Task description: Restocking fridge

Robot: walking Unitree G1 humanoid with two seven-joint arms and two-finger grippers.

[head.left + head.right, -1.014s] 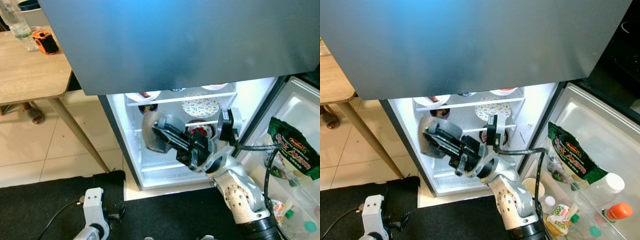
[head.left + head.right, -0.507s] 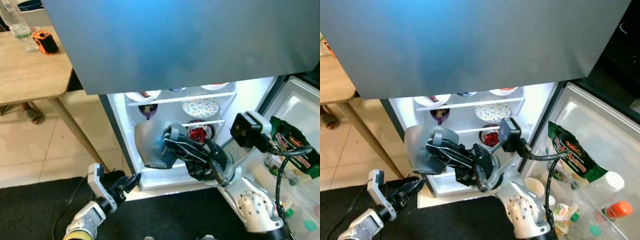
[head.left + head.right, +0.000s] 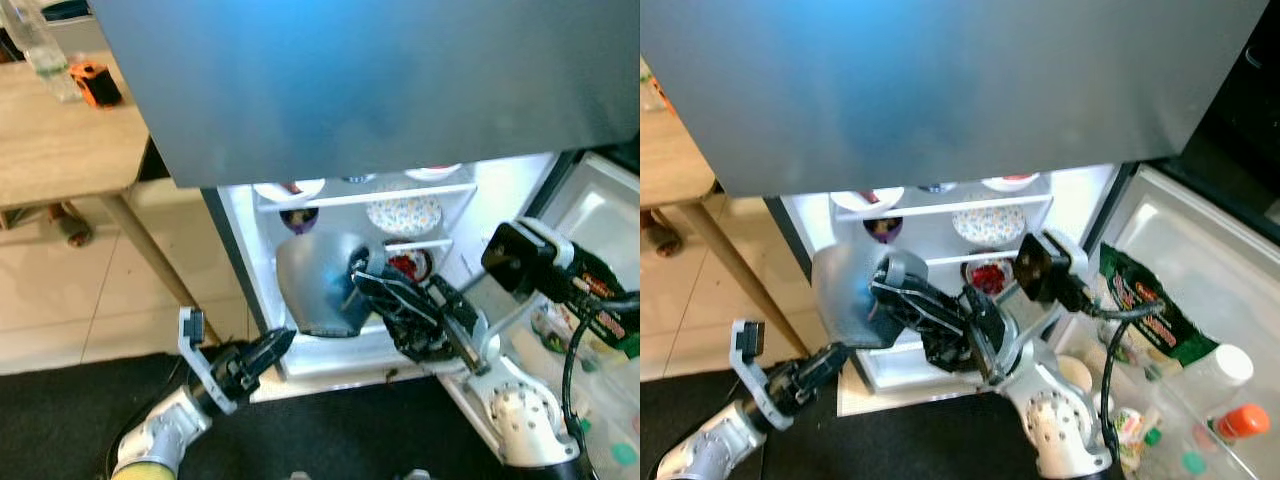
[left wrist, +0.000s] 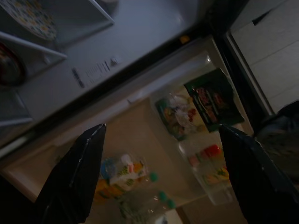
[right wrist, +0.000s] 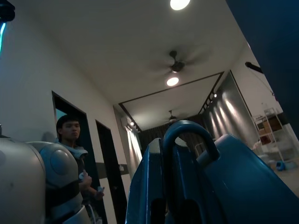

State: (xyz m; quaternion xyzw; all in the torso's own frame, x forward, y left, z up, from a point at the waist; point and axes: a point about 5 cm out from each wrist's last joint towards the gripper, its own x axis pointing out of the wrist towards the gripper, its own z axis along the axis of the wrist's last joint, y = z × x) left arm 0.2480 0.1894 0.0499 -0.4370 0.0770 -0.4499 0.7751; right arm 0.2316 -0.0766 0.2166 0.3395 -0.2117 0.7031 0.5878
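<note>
1. Your right gripper [image 3: 375,290] is clamped on the handle of a grey jug [image 3: 315,282], held in front of the open fridge [image 3: 455,205], level with its middle shelf.
2. Your left gripper [image 3: 268,350] hangs low by the fridge's bottom left corner, fingers apart, holding nothing.
3. A green packet [image 3: 1145,310] sits in the door rack.

The fridge [image 3: 1080,215] stood open and lit. The right end effector [image 3: 902,300] gripped a grey pot [image 3: 845,298] by its handle before the lower shelf. The left end effector [image 3: 825,362] reached toward the fridge's bottom edge, fingers apart. A green bag [image 3: 1145,315] and bottles [image 3: 1240,420] sat in the door.
</note>
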